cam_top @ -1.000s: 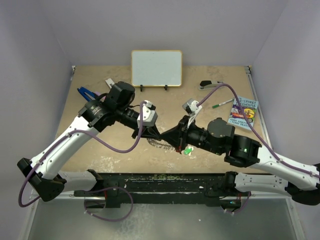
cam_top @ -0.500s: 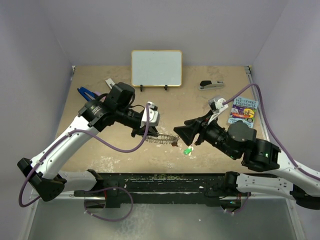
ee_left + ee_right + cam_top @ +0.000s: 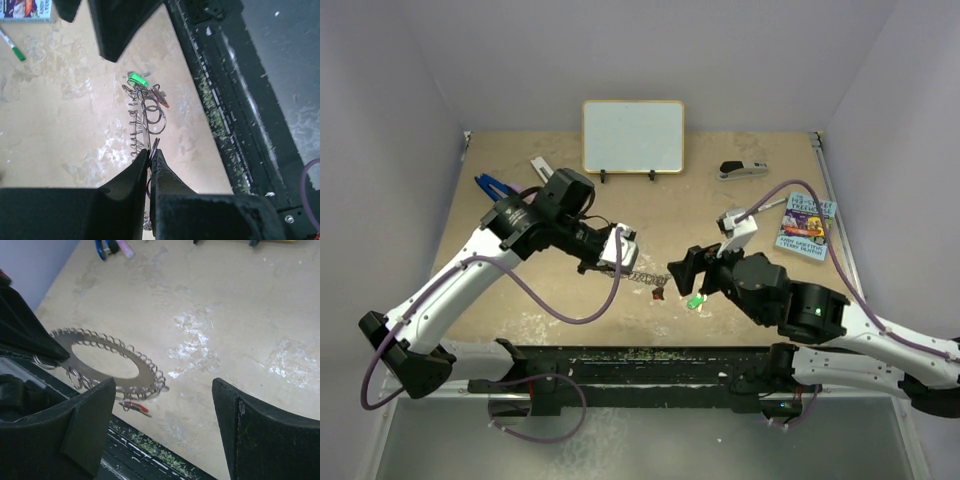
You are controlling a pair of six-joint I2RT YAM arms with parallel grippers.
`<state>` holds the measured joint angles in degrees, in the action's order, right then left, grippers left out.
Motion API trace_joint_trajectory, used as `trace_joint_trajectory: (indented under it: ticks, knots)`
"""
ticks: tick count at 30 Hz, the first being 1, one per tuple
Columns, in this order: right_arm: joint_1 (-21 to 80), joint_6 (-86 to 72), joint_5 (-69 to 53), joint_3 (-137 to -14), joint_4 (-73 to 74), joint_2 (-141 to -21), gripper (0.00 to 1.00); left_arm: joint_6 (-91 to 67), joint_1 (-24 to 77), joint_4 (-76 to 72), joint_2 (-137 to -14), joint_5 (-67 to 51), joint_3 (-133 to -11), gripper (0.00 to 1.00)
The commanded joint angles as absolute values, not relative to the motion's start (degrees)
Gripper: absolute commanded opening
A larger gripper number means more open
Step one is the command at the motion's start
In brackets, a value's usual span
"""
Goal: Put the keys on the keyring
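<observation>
keyring (image 3: 147,371), a large flat silver metal ring with a jagged fringe, is held high over the tan bench (image 3: 750,200), one rim pinched in the left pincer (image 3: 150,152). tiny red-headed key (image 3: 136,408) hangs from its other end, green-headed key (image 3: 137,79) lies on the bench below. right pincer (image 3: 164,385) hovers spread nearby.

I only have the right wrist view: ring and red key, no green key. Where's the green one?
Observer: The left wrist view shows the green key lying on the bench below the far end of the keyring, where the red key hangs.
Operator: Is the ring really gripped on the other side?
Observer: Yes, the left end effector is pinched shut on its rim, with the ring seen edge-on between the fingers.
</observation>
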<state>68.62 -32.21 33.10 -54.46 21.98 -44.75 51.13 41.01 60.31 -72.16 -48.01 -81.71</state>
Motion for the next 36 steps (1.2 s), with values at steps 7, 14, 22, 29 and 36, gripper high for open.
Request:
trace_joint_trajectory:
  ticks: [7,14,22,29,36]
  knots:
    - [68.2,-40.4,39.3,-49.7,19.3,-56.1,0.82,59.1,41.2,56.8,-77.3,-33.4,-88.2,0.04]
    - [60.6,-45.2,36.7,-45.5,21.2,-52.8,0.71,65.6,41.2,23.4,-61.3,-37.8,-63.0,0.04]
    - [51.4,-39.5,28.5,-43.1,20.2,-47.2,0.66,66.4,41.2,3.3,-57.8,-37.8,-51.6,0.04]
    - [50.3,-35.9,27.5,-44.5,19.2,-48.9,0.65,67.9,41.2,-9.0,-56.1,-37.4,-44.6,0.04]
    - [49.5,-34.9,27.4,-45.6,19.4,-48.1,0.63,67.9,41.2,-13.6,-55.3,-37.2,-40.9,0.04]
